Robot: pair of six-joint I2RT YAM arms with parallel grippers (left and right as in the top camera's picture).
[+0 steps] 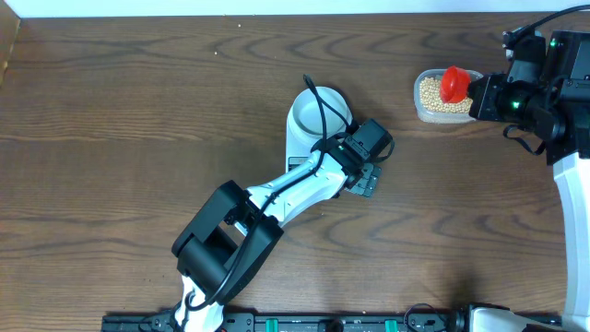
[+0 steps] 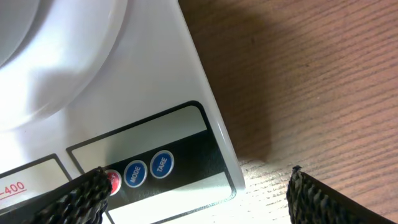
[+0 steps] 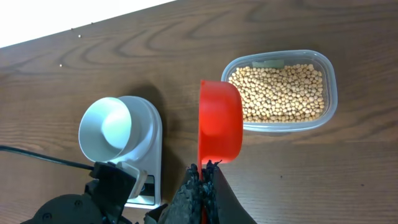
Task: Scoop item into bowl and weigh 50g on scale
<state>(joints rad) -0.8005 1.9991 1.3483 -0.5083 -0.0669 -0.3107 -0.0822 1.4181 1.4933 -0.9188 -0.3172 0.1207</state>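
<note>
While the right pincer (image 3: 202,171) is gripping the handle of the red scoop (image 3: 219,121) with its jaws fully shut, I am holding the scoop's cup high above the clear tub (image 3: 333,87). The beans (image 3: 280,93) are all lying in this tub, at the far right of the table (image 1: 138,111). I am seeing none in the bowl (image 3: 106,127), which is sitting on the scale (image 2: 186,93) near the middle. I cannot tell if the scoop is carrying anything, because only its outside is showing.

The left pincer (image 2: 199,196) is hanging wide open and holding nothing. One finger is low beside the round buttons (image 2: 149,169), and the other is over the bare wood.

I am judging the beans to be hard, smooth and round, so they are probably rolling and bouncing easily. Pinching them is not making sense. I am planning to push the scoop's lip under the heap. The scoop is looking light and stiff, and the handle is the right hold. The bowl is likely light and may slide, so pouring should be low and slow.
</note>
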